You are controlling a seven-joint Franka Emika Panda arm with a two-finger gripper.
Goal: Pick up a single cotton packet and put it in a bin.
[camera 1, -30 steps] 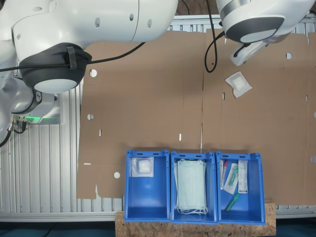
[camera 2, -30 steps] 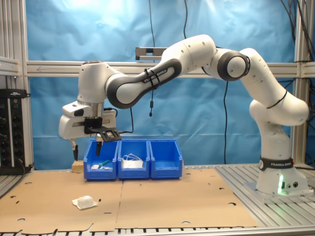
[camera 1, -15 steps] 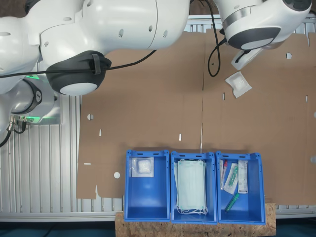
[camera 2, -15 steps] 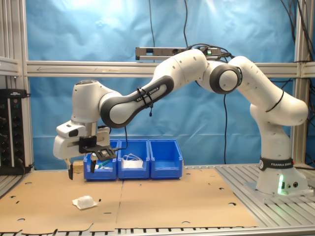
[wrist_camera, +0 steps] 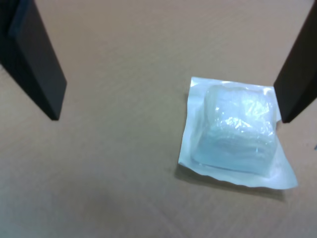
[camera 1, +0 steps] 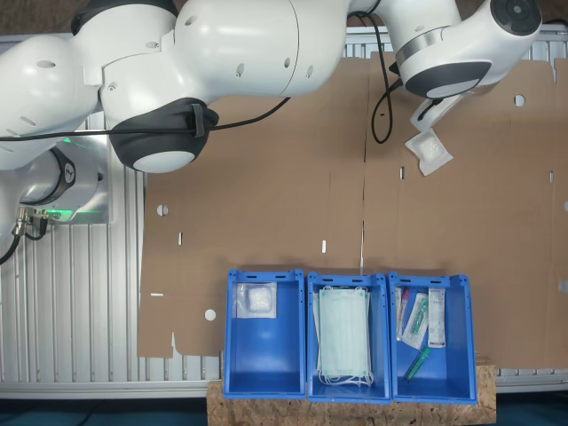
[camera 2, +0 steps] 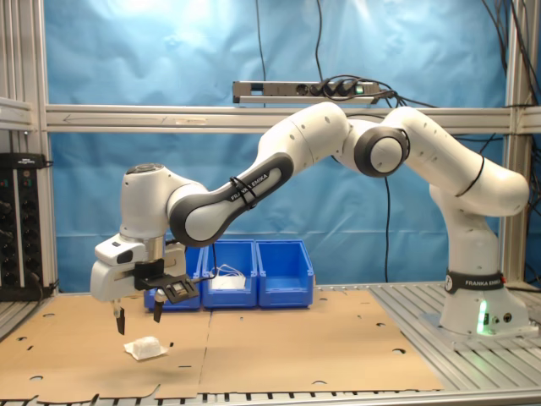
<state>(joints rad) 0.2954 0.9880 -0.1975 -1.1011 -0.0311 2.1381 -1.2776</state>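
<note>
Now | cotton packets: one (camera 1: 428, 150) on cardboard, one (camera 1: 258, 301) binned | bins (camera 1: 264, 382): three | fingers (camera 2: 157, 309): spread, empty

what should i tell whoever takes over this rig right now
End effector: open, empty, hanging above the packet, which sits off-centre toward one finger.
Packet: flat on the cardboard, untouched.
Bins: one holds a packet already, the middle one masks, the third sachets.
Done: approach.
Left: centre over the packet, descend, grip, carry to a bin, release.
</note>
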